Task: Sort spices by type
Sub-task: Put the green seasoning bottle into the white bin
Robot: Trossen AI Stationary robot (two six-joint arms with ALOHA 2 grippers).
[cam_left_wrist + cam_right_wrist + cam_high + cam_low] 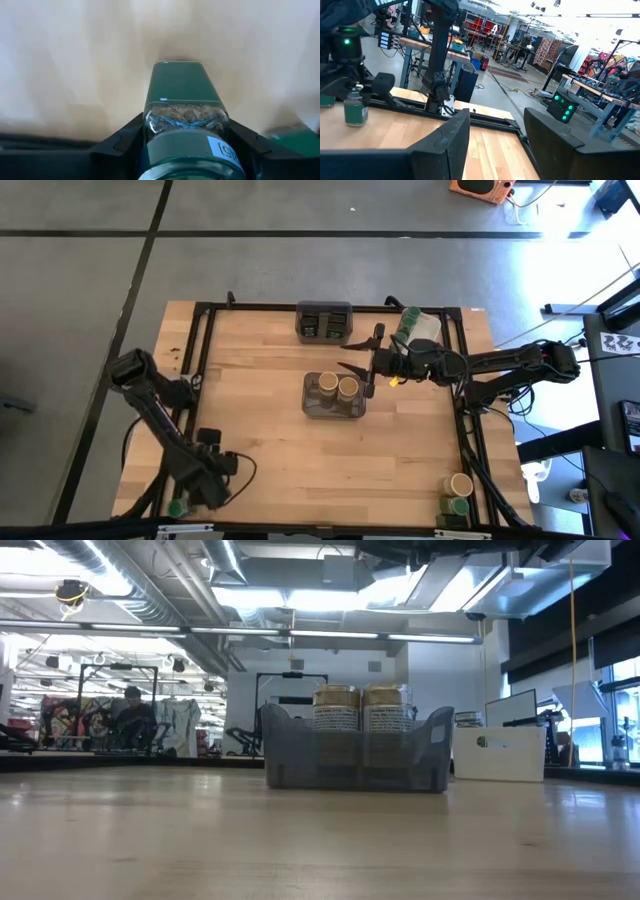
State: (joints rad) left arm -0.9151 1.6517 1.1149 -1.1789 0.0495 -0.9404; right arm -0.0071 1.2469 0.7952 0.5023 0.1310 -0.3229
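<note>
left gripper [182,150] down at the near left corner of the table [260,430], and it's clamped tight on a green-lidded jar [184,115], dark fingers [117,145] hugging the glass on both sides, seeds showing through under the green lid. in the high view that same jar [177,507] peeks out just beside the gripper, right at the table's front edge.

over to the right gripper [366,367], stretched out across the far middle of the table, fingers spread wide and holding nothing (the wrist view looks straight through the gap [495,145] past the table edge to the room beyond). it hovers just beside the grey bin [334,410] at table centre.

in that bin, two tan-lidded jars [338,386] stand side by side, upright, touching or nearly so; the low view shows them [360,708] poking above the bin wall [355,760].

further back, dark tins [324,323] sit in a second grey bin at the far edge. right of them, a white tray [425,326] with green jars in it. at the near right corner, a tan-lidded jar [460,483] and a green-lidded one [457,505] wait close together.
</note>
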